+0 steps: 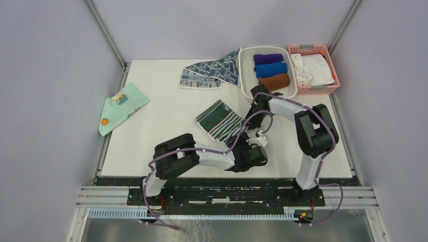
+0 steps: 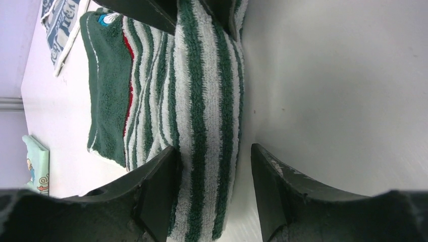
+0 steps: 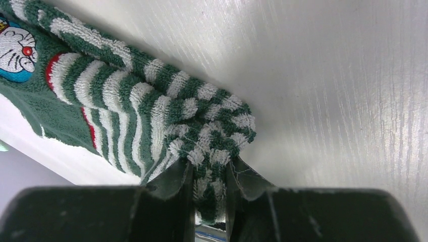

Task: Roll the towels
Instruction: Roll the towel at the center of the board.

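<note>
Your left pincer (image 2: 214, 159) stands fairly wide and straddles the near end of the green-and-white striped towel's (image 1: 218, 121) rolled-over edge: one finger (image 2: 156, 191) touches the terry, the other stands clear of it over bare surface (image 1: 161, 111). The left arm (image 1: 202, 154) lies low along the near edge, reaching rightward from its base. Just beyond, your right pincer (image 3: 209, 174) is narrow and pinches the bunched far end of that same edge. The right arm (image 1: 313, 131) is folded, with its elbow out to the right and its wrist bent back toward the towel. The towel lies mid-surface, partly flat. Farther back, the blue-grey towel (image 1: 214, 70) lies spread beside a white tray (image 1: 244, 70) and a pink basket (image 1: 313, 49). A mint-green cloth (image 1: 121, 106) lies far left.
</note>
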`<state>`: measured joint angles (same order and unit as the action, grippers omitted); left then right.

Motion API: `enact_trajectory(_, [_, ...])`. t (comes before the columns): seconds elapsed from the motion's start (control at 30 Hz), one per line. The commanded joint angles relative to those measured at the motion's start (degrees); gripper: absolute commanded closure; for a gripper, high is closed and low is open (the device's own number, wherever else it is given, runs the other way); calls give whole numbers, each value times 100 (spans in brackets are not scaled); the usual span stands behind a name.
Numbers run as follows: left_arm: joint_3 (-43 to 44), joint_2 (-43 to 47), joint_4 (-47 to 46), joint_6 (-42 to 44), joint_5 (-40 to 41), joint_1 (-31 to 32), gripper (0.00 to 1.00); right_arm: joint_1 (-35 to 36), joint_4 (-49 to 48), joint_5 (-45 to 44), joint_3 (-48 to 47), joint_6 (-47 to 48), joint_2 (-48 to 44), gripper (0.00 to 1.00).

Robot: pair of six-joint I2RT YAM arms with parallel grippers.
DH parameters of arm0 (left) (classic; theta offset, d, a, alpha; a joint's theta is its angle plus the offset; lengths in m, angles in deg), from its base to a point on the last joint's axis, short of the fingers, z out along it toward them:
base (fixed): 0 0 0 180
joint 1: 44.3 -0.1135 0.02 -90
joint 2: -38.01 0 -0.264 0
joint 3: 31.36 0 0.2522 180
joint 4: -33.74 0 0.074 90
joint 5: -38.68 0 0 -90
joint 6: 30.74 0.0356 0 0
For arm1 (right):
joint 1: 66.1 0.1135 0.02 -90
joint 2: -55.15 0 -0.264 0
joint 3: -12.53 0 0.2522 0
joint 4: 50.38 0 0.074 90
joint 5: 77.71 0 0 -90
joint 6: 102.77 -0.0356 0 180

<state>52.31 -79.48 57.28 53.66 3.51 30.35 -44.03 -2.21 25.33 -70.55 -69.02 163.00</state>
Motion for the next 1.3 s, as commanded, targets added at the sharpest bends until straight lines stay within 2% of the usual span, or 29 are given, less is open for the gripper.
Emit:
enact_trajectory(0.0, [-154,-81,61,-371,-642,-314,41,34,54,-36,-72,102,112,88])
enact_trajectory(0.1, [-320,76,28,-518,-1104,-533,50,32,-89,80,-23,112,74,86])
enact_trajectory(0.27, [-584,487,-68,-688,-2200,-831,67,22,-469,275,71,123,-126,75])
enact_trajectory(0.37, [-712,839,-49,-904,-3262,-1169,78,-33,-600,307,30,248,-357,65])
enact_trajectory(0.5, [-1002,1290,-276,-1385,-5255,-1937,84,-106,-682,231,25,440,-739,49])
enact_trajectory(0.77, [-1104,1261,-611,-2172,-7821,-3012,85,-148,-1305,134,663,498,-1271,22])
enact_trajectory(0.83, [-1154,1108,-837,-2439,-8351,-3255,85,-150,-1628,186,916,408,-1342,18])
enact_trajectory(0.97, [-1145,791,-1101,-2812,-8949,-3562,85,-156,-2334,302,1317,211,-1344,15])
enact_trajectory(1.27, [-1095,211,-1269,-3199,-9437,-3778,85,-198,-3445,133,1905,-402,-1081,14])
